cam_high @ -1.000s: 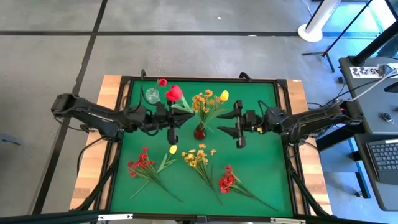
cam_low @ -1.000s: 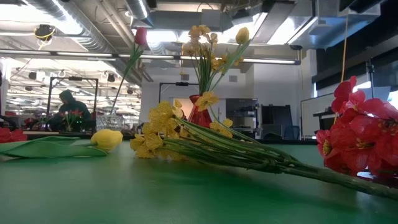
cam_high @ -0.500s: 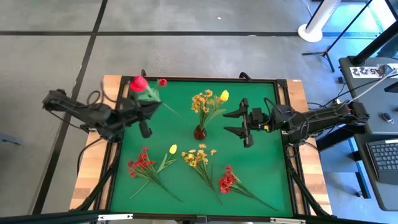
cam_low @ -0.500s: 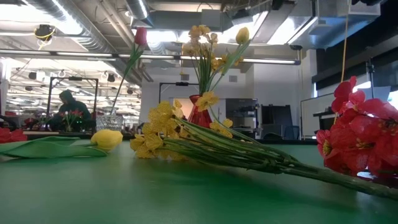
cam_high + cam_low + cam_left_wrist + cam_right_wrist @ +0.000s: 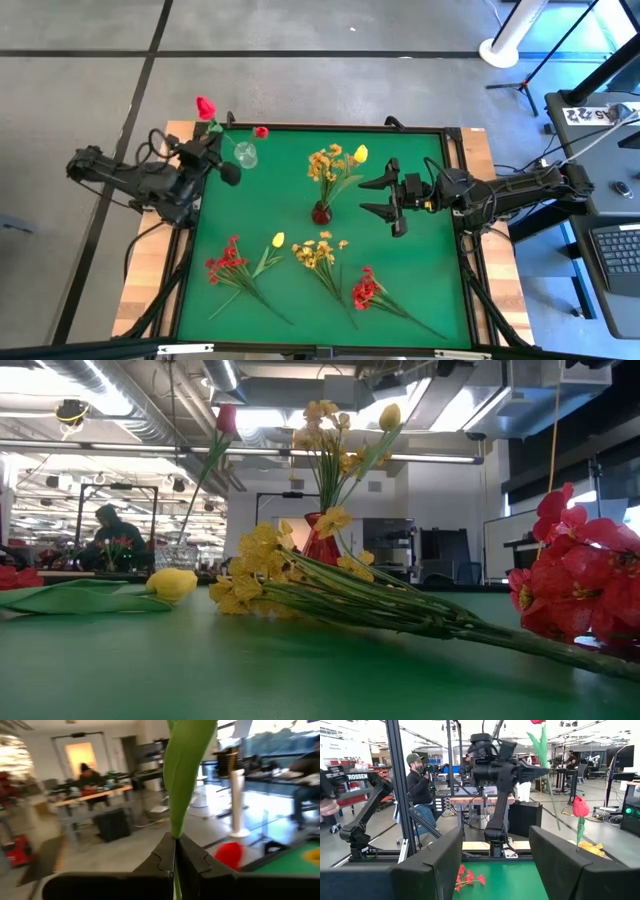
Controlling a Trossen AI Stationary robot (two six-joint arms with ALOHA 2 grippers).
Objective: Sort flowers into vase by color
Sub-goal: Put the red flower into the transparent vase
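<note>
- The left pincer hung over the back-left corner of the green felt worktop, clamped tight on the thin green stem of a red fabric tulip, its bud raised beyond the rim.
- Just beside it stood a small clear glass vase already holding another red tulip bud.
- The right pincer hovered at mid-worktop, right of a dark red bulbous vase, its dark fingers spread apart with nothing between them.
- That vase carried a bushy yellow spray and a smooth yellow tulip bud.
- Lying flat near the front edge were a red spray, a yellow tulip with a broad leaf, a yellow spray and another red spray.
</note>
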